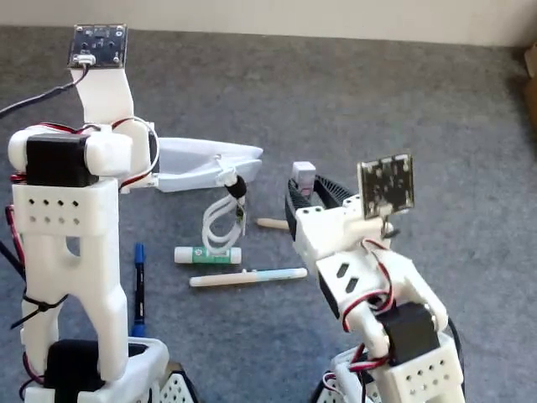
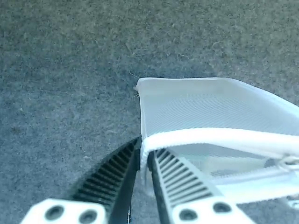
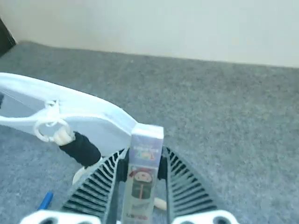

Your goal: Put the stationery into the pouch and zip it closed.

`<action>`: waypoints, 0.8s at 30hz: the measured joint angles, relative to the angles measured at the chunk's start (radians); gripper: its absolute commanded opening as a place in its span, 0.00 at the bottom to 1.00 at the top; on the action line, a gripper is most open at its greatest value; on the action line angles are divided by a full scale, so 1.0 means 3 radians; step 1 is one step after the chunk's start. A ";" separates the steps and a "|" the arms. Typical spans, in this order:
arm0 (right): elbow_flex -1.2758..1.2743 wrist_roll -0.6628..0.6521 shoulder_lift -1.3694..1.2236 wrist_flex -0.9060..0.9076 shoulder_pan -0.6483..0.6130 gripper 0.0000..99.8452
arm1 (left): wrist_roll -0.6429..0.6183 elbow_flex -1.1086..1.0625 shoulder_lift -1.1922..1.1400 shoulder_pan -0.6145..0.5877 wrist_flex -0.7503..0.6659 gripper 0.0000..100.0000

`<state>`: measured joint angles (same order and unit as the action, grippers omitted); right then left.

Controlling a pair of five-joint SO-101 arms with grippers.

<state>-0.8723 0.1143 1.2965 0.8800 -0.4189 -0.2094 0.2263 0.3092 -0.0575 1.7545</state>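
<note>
A grey carpet (image 1: 403, 101), short and fuzzy, covers the whole work surface. On it, far and left of centre, a white pouch (image 1: 197, 164) of ribbed, see-through mesh lies long and flat, its mouth rimmed by a thicker white band. The left gripper (image 2: 145, 156) is clamped on that rim at the pouch's left end, with the ridged black fingers pinching the fabric. The right gripper (image 3: 142, 156) sits just right of the pouch's pointed right end and grips an eraser (image 3: 144, 175), a small upright block in a printed sleeve.

The step in hand appears to be loading. The eraser is lifted but not yet inside, so the next move calls for carrying it left over the opening and letting go while the left gripper holds the mouth up.

Near the pouch lie a pale slim pen (image 1: 247, 277), a blue pen (image 1: 139, 290), a short round tube (image 1: 207, 254) with a green label and a small wooden stick (image 1: 270, 223). A looped white cord (image 1: 220, 222) hangs from the black zip pull (image 3: 80, 148).
</note>
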 measured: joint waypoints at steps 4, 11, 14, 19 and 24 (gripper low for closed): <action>-0.0251 0.0000 0.0276 -0.0225 0.0000 0.01 | -0.0041 0.0000 0.0000 0.0000 0.0000 0.01; -0.0455 0.0000 0.0542 -0.0583 -0.0271 0.01 | -0.0041 0.0000 0.0000 0.0000 0.0000 0.01; -0.0455 0.0000 0.0604 -0.0716 -0.0399 0.01 | -0.0041 0.0000 0.0000 0.0000 0.0000 0.01; -0.0455 0.0000 0.0619 -0.1008 -0.0511 0.01 | -0.0041 0.0000 0.0000 0.0000 0.0000 0.01; -0.0455 0.0000 0.0619 -0.1432 -0.0788 0.01 | -0.0041 -0.0097 0.0041 0.0000 0.0000 0.01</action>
<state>-1.0088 0.1143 1.4822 0.4503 -0.6552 -0.2217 0.1972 0.3214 -0.0575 1.7545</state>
